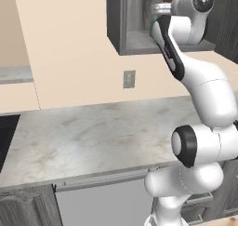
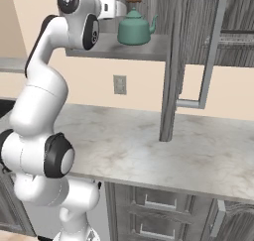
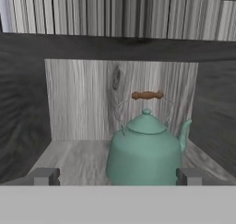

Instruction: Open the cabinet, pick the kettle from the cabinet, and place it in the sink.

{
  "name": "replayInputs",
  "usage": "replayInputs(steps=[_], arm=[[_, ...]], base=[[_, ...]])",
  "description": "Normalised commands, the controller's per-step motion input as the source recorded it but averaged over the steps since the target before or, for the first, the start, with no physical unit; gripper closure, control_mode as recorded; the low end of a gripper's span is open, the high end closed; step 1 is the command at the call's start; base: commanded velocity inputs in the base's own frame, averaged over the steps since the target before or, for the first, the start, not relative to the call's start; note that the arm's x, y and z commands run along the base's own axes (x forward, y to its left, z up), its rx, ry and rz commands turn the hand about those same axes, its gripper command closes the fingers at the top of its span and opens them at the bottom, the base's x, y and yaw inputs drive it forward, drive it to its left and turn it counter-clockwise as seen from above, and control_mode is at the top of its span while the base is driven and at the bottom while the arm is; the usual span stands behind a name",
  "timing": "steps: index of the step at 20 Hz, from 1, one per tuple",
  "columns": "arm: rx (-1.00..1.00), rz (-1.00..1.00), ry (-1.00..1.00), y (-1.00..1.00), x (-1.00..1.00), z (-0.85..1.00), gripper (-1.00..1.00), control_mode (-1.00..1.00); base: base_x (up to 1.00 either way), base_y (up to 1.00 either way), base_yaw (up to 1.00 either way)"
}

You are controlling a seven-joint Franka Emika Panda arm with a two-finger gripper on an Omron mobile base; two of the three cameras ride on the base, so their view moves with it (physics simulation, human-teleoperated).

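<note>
— Marble bench (image 2: 149,136) below, cabinet (image 2: 198,17) door swung wide; your kettle (image 3: 145,154) sits on its shelf.
— Dead ahead of your hand (image 3: 117,176); fingers spread wide, empty, flanking it.

- No text, label, brand, number or sign can be read in these views.
- The kettle (image 3: 145,151) has a plain teal body with no writing on it.
- The cabinet (image 2: 196,61) door shows only wood grain.
- The wall plate (image 1: 129,79) above the counter is blank.
</note>
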Motion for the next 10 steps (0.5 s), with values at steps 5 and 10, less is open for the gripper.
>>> replayInputs(steps=[5,10], arm=[[0.0,0.0,0.0,0.0,0.25,0.06,-1.0,-1.0],[0.0,0.0,0.0,0.0,0.23,0.03,-1.0,-1.0]], base=[[0.0,0.0,0.0],[0.0,0.0,0.0]])
